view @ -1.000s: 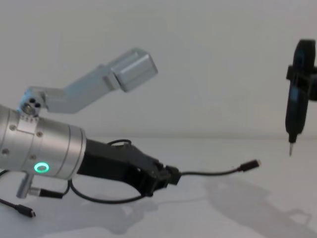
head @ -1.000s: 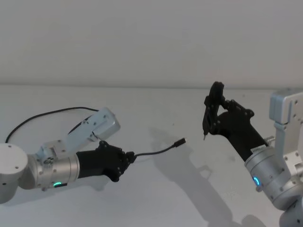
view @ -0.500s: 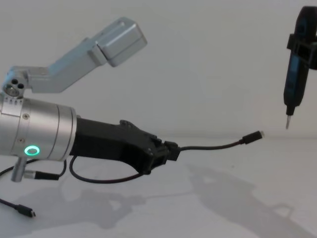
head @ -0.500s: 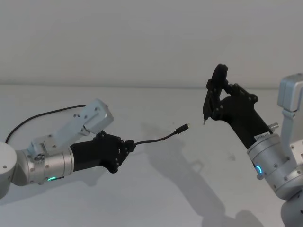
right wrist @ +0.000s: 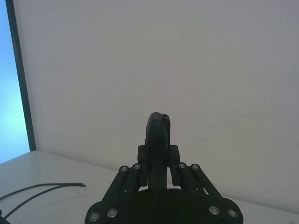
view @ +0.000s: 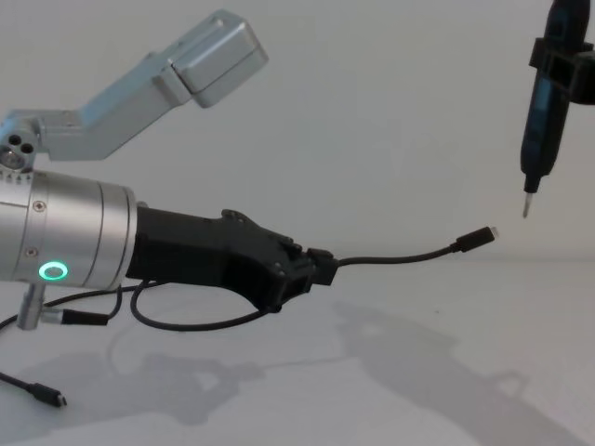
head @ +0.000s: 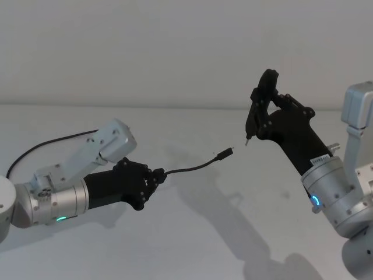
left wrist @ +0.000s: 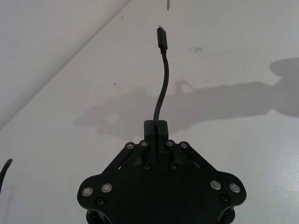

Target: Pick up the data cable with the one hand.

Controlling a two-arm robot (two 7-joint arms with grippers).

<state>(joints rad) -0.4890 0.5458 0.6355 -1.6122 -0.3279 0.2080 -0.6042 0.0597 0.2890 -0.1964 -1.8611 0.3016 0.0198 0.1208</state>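
Left gripper point(head: 157, 178): clamped on cable point(head: 189, 170), behind plug point(head: 225, 154).
Right gripper point(head: 262, 121): clamped around pen point(head: 254, 112).
Pen tip point(head: 246, 142): just beyond plug.
Table point(head: 192, 245): below plug.

left tool point(head: 157, 177) at left, data cable point(head: 192, 170) between, pen point(head: 255, 114) at right

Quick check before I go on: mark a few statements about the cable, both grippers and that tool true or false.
1. The left gripper is shut on the data cable. True.
2. The cable's plug lies flat on the table. False: it sticks out in the air above the table.
3. The right gripper holds a pen-like tool tip down. True.
4. The tool's tip touches the plug. False: the chest view shows a gap between them.
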